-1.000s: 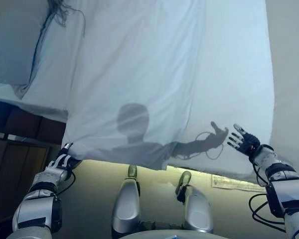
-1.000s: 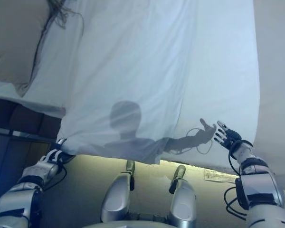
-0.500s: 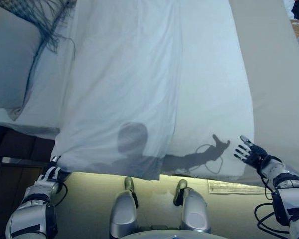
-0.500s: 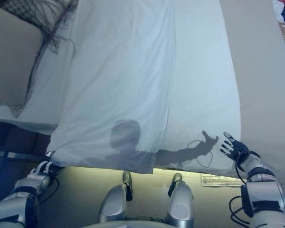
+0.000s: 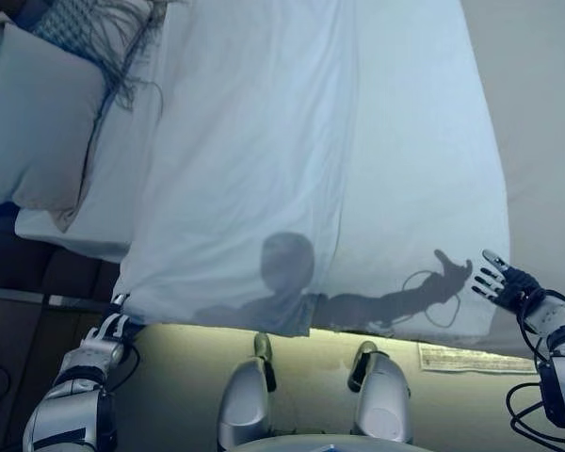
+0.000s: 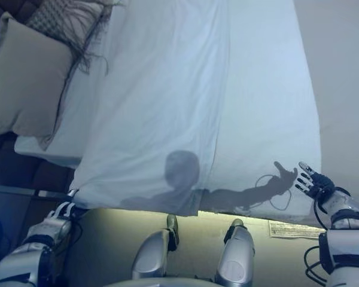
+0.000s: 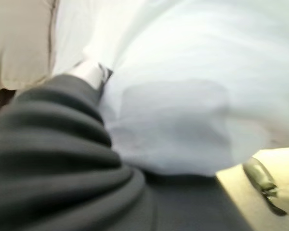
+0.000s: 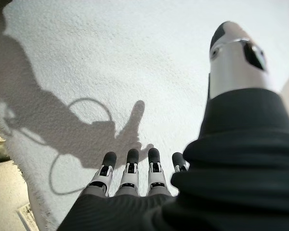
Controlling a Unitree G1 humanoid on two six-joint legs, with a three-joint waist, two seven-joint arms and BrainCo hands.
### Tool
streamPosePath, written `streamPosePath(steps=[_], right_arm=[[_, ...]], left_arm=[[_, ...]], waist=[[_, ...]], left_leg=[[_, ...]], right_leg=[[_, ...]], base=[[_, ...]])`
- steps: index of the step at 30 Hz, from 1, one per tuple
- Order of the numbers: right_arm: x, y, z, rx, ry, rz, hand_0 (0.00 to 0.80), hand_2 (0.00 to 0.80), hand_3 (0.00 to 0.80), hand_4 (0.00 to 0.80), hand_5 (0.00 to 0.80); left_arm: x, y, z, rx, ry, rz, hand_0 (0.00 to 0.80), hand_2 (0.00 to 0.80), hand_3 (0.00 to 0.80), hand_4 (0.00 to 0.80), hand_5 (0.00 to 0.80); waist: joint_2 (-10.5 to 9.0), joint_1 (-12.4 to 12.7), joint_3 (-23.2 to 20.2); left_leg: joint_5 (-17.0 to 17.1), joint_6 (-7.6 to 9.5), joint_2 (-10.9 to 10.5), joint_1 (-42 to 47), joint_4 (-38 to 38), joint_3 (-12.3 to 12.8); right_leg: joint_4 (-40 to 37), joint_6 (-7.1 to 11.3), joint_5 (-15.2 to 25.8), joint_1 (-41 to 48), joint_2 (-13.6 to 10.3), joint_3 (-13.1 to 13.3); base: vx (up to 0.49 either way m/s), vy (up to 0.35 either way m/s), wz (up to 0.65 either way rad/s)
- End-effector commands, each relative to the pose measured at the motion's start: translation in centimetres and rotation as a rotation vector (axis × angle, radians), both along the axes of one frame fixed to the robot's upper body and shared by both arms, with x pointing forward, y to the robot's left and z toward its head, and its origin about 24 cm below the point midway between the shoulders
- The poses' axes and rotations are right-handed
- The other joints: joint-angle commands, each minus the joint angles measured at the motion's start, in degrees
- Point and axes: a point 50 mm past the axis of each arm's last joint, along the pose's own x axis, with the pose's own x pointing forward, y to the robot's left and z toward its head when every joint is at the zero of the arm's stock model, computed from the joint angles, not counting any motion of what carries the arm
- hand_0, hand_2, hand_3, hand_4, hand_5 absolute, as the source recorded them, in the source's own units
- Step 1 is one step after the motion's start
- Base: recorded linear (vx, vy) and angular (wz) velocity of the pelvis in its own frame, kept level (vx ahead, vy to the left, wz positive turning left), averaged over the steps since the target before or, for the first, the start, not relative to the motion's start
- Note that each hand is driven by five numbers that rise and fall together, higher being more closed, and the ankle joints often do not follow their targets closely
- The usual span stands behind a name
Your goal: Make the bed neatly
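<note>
A white top sheet (image 5: 254,151) lies over the left part of the bed, and its near edge hangs over the mattress side. My left hand (image 5: 110,329) is at the sheet's near left corner; in the left wrist view the cloth (image 7: 183,120) runs between a finger (image 7: 91,74) and the thumb (image 7: 260,175). My right hand (image 5: 508,282) is open with its fingers spread, just above the near right corner of a textured white cover (image 8: 111,57), apart from it.
A beige pillow (image 5: 38,122) and a fringed throw (image 5: 113,38) lie at the far left. A dark wooden piece (image 5: 19,282) stands beside the bed at the left. A plain beige surface (image 5: 546,122) borders the right. A patterned strip is on the floor beside the bed.
The whole picture has shifted, so the camera has moved. My left hand stays at the sheet corner. My right hand stays open near the cover's right corner.
</note>
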Motion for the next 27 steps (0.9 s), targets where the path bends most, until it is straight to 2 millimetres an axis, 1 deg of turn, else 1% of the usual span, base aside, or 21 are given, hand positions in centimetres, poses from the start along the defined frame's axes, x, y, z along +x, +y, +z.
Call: streamPosePath(steps=[1, 2, 3, 4, 5, 8, 12, 15, 17, 21, 23, 24, 27], right_arm=[[2.3, 0.9, 1.9, -0.001, -0.096, 0.042, 0.000, 0.000, 0.000, 0.000, 0.000], [2.6, 1.0, 2.3, -0.007, -0.105, 0.053, 0.000, 0.000, 0.000, 0.000, 0.000], [2.9, 1.0, 2.6, -0.011, -0.112, 0.059, 0.000, 0.000, 0.000, 0.000, 0.000], [3.2, 1.1, 3.0, -0.014, -0.119, 0.065, 0.000, 0.000, 0.000, 0.000, 0.000], [3.8, 1.3, 3.6, -0.016, -0.133, 0.073, 0.000, 0.000, 0.000, 0.000, 0.000], [4.8, 1.9, 4.6, -0.021, -0.151, 0.099, 0.000, 0.000, 0.000, 0.000, 0.000], [5.8, 2.9, 5.1, -0.026, -0.156, 0.144, 0.000, 0.000, 0.000, 0.000, 0.000], [6.1, 3.5, 4.9, -0.015, -0.156, 0.157, 0.000, 0.000, 0.000, 0.000, 0.000], [6.1, 3.8, 4.4, -0.002, -0.154, 0.164, 0.000, 0.000, 0.000, 0.000, 0.000], [6.1, 4.4, 3.8, 0.012, -0.163, 0.187, 0.000, 0.000, 0.000, 0.000, 0.000], [6.1, 4.6, 3.6, 0.012, -0.170, 0.206, 0.000, 0.000, 0.000, 0.000, 0.000], [6.0, 4.6, 3.5, 0.011, -0.169, 0.215, 0.000, 0.000, 0.000, 0.000, 0.000], [6.0, 5.1, 3.0, 0.019, -0.173, 0.252, 0.000, 0.000, 0.000, 0.000, 0.000]], left_arm=[[-0.9, 2.4, 1.0, 0.047, 0.017, 0.070, 0.800, 0.800, 0.800, 0.800, 0.800], [-0.4, 2.1, 1.2, 0.036, 0.004, 0.061, 0.800, 0.800, 0.800, 0.800, 0.800], [-0.1, 1.9, 1.3, 0.029, -0.003, 0.050, 0.311, 0.311, 0.311, 0.311, 0.311], [0.3, 1.7, 1.5, 0.022, -0.011, 0.032, 0.000, 0.000, 0.000, 0.000, 0.000], [0.9, 1.2, 1.7, 0.011, -0.027, 0.010, 0.000, 0.000, 0.000, 0.000, 0.000], [1.8, 0.4, 1.9, -0.030, -0.049, -0.008, 0.000, 0.000, 0.000, 0.000, 0.000], [2.5, -1.4, 1.4, -0.089, -0.055, -0.056, 0.000, 0.000, 0.000, 0.000, 0.000], [2.8, -3.0, 0.8, -0.135, -0.054, -0.092, 0.000, 0.000, 0.000, 0.000, 0.000], [2.3, -4.1, -0.2, -0.165, -0.014, -0.128, 0.000, 0.000, 0.000, 0.000, 0.000], [-0.3, -5.3, -2.7, -0.196, 0.071, -0.165, 0.000, 0.000, 0.000, 0.000, 0.000], [-1.7, -5.4, -3.7, -0.208, 0.115, -0.155, 0.000, 0.000, 0.000, 0.000, 0.000], [-2.0, -5.4, -3.9, -0.211, 0.127, -0.153, 0.000, 0.000, 0.000, 0.000, 0.000], [-4.1, -4.7, -4.7, -0.212, 0.181, -0.123, 0.000, 0.000, 0.000, 0.000, 0.000]], waist=[[-4.09, 0.8, 3.9], [-4.40, 0.8, 4.5], [-4.66, 0.8, 4.7], [-4.93, 0.9, 4.9], [-5.37, 0.9, 5.4], [-5.91, 1.0, 5.9], [-6.08, 0.8, 5.9], [-6.26, 0.8, 5.7], [-6.48, 1.0, 5.5], [-6.82, 1.3, 5.1], [-6.87, 1.5, 4.9], [-6.87, 1.6, 4.9], [-6.81, 2.1, 4.6]], left_leg=[[-0.1, -0.83, 2.7, -4.6, 10.5, -1.9], [-1.1, -0.42, 2.7, -6.2, 12.1, -2.1], [-2.0, -0.07, 2.7, -7.6, 13.4, -2.2], [-3.0, 0.32, 2.7, -9.0, 14.7, -2.3], [-5.0, 1.07, 2.7, -11.2, 16.9, -2.5], [-8.6, 2.18, 3.0, -16.1, 22.0, -3.3], [-10.8, 2.59, 3.5, -21.0, 26.5, -4.0], [-11.8, 2.77, 3.4, -23.5, 28.6, -4.5], [-12.5, 2.60, 3.4, -24.4, 29.4, -5.0], [-12.5, 2.36, 3.2, -23.9, 28.7, -5.0], [-12.3, 2.15, 3.2, -23.2, 27.7, -4.9], [-12.2, 2.09, 3.1, -22.9, 27.4, -4.9], [-11.6, 1.69, 3.3, -21.5, 25.6, -4.7]], right_leg=[[0.2, 2.38, 0.6, 1.4, -1.8, 2.6], [1.9, 2.32, 0.5, -0.3, -2.0, 3.0], [3.2, 2.31, 0.3, -1.7, -2.3, 3.4], [4.4, 2.29, 0.1, -3.1, -2.5, 3.7], [6.5, 2.36, 0.0, -5.3, -3.0, 4.1], [10.9, 2.35, -0.7, -10.4, -3.6, 5.7], [15.3, 2.39, -1.7, -16.0, -3.8, 7.3], [17.2, 2.62, -2.2, -18.8, -3.7, 8.1], [17.6, 3.01, -2.1, -19.8, -3.8, 8.5], [16.6, 3.75, -1.4, -19.5, -3.7, 8.4], [15.6, 4.10, -1.0, -18.9, -3.6, 8.3], [15.3, 4.16, -0.9, -18.7, -3.6, 8.3], [13.6, 4.54, -0.3, -17.4, -3.9, 7.8]], base=[[-0.153, 0.040, -0.01], [-0.122, 0.044, -0.02], [-0.130, 0.044, -0.04], [-0.146, 0.040, -0.04], [-0.141, 0.043, -0.03], [-0.128, 0.059, -0.07], [-0.099, 0.063, -0.06], [-0.066, 0.021, -0.01], [-0.016, -0.001, 0.01], [0.002, -0.005, 0.03], [0.000, 0.000, 0.00], [0.000, 0.000, 0.00], [0.042, -0.014, 0.02]])
